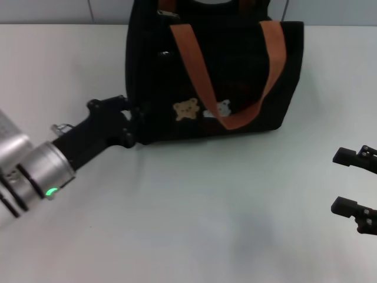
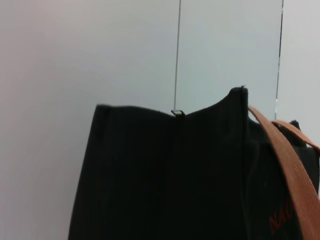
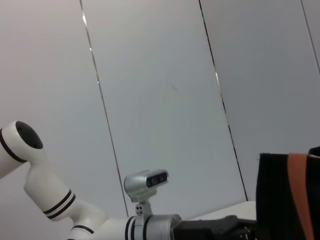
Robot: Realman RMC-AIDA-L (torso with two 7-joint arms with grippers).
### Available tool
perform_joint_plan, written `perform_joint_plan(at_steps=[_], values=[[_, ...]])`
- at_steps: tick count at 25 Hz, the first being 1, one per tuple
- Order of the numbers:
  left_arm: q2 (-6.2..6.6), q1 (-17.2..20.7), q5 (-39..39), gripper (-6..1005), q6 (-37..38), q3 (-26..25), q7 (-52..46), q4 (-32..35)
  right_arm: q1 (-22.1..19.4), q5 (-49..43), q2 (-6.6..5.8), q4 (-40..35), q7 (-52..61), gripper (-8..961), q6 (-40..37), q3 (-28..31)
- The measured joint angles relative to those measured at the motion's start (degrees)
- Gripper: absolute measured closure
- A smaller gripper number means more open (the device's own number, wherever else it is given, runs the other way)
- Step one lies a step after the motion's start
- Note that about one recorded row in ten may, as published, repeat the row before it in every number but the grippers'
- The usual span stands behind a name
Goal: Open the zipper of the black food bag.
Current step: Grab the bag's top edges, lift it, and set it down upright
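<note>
The black food bag (image 1: 235,71) stands at the back middle of the table, with orange-brown straps (image 1: 197,65) and bear patches (image 1: 187,109) on its front. My left gripper (image 1: 131,121) is pressed against the bag's lower left end. The left wrist view shows that end of the bag (image 2: 165,175) close up, with a small silver metal piece (image 2: 177,112) at its top edge. Whether this piece belongs to the zipper I cannot tell. The bag's top runs out of the head view. My right gripper (image 1: 352,181) hovers open at the right edge, apart from the bag.
White table (image 1: 194,224) spreads in front of the bag, with a pale panelled wall (image 3: 165,100) behind. In the right wrist view the left arm (image 3: 150,222) reaches toward the bag's corner (image 3: 275,200).
</note>
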Motion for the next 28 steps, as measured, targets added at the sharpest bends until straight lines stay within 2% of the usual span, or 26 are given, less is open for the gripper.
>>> perform_joint_plan(at_steps=[4, 8, 11, 13, 16, 17, 20, 24, 28], values=[[0.30, 1.73, -0.01, 876, 9.26, 0.59, -6.07, 9.15, 0.00, 0.00, 0.00, 0.00, 0.00, 110, 0.00, 0.89], [0.72, 3.30, -0.83, 881, 23.68, 0.46, -16.10, 23.42, 0.08, 0.08, 0.00, 0.67, 0.00, 110, 0.01, 2.60], [1.28, 3.31, -4.86, 880, 33.67, 1.15, -23.52, 32.27, 0.75, 0.14, 0.01, 2.45, 0.01, 111, 0.33, 4.11], [1.16, 3.30, -9.22, 880, 36.11, 5.13, -28.16, 37.45, 1.60, 0.20, 0.21, 4.05, 0.25, 111, 1.78, 5.72], [0.22, 4.05, -14.82, 905, 36.15, 15.96, -31.09, 43.02, 2.64, 0.55, 0.86, 6.25, 0.57, 111, 5.14, 7.87], [-0.06, 4.48, -17.04, 906, 35.76, 21.73, -31.42, 44.41, 2.93, 0.78, 1.07, 6.96, 0.65, 111, 6.56, 8.64], [-0.10, 4.40, -18.85, 908, 34.62, 28.12, -31.24, 44.48, 3.59, 1.41, 1.83, 8.94, 0.72, 111, 11.19, 10.61], [-0.22, 3.57, -19.20, 910, 34.13, 31.50, -30.35, 43.24, 4.30, 4.13, 3.11, 11.68, 0.65, 111, 17.13, 13.68], [-0.27, 2.55, -19.24, 913, 33.98, 33.65, -28.20, 40.20, 5.97, 9.10, 3.21, 16.25, -1.34, 112, 23.11, 14.14]])
